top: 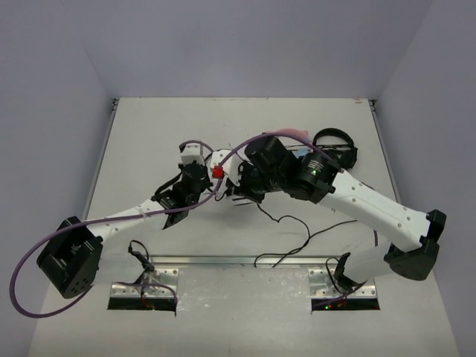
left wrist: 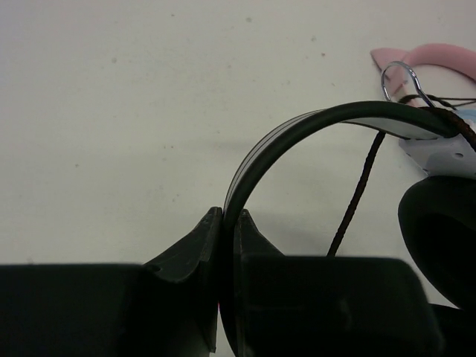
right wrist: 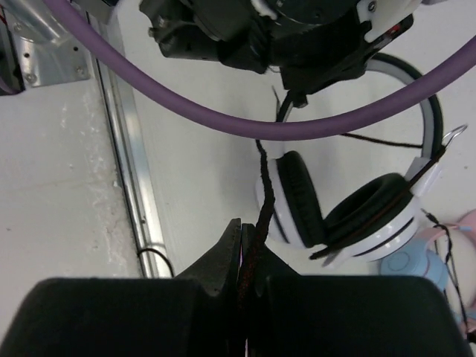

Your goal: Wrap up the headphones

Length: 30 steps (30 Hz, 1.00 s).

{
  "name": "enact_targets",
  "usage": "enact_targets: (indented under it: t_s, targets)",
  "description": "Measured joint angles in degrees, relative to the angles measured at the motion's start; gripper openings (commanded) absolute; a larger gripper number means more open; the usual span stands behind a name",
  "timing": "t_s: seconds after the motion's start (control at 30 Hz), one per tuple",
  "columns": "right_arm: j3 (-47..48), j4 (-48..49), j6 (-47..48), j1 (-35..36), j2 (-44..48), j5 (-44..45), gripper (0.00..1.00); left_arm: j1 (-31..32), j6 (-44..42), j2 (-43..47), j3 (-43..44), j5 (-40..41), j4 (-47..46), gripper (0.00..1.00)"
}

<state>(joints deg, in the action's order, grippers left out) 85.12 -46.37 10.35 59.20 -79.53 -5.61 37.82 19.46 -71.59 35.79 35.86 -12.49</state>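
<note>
The white headphones with black ear cushions hang above the table and show whole in the right wrist view. My left gripper is shut on their black-and-white headband. My right gripper is shut on the thin black cable, which runs up from the jaws to the near ear cup. In the top view both grippers meet at the table's middle, left and right, and the arms hide most of the headset. Loose cable trails toward the front edge.
Pink-and-blue cat-ear headphones and all-black headphones lie just behind the right arm. A purple hose loops over the left arm. A metal rail runs along the table's near edge.
</note>
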Motion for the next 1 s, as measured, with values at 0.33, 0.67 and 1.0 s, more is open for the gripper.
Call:
enact_targets:
  t_s: [0.33,0.67,1.0]
  targets:
    - [1.49,1.29,6.43,-8.44,-2.62,9.2,0.01,6.1,-0.96,6.91,-11.87,-11.04,-8.09,0.0]
    - [2.91,4.52,2.36,-9.73,-9.57,15.65,0.01,12.96,-3.8,6.6,-11.8,-6.93,-5.79,0.01]
    - [1.81,5.27,-6.78,-18.16,-11.82,16.37,0.01,13.2,-4.22,14.36,-9.84,-4.11,-0.7,0.0]
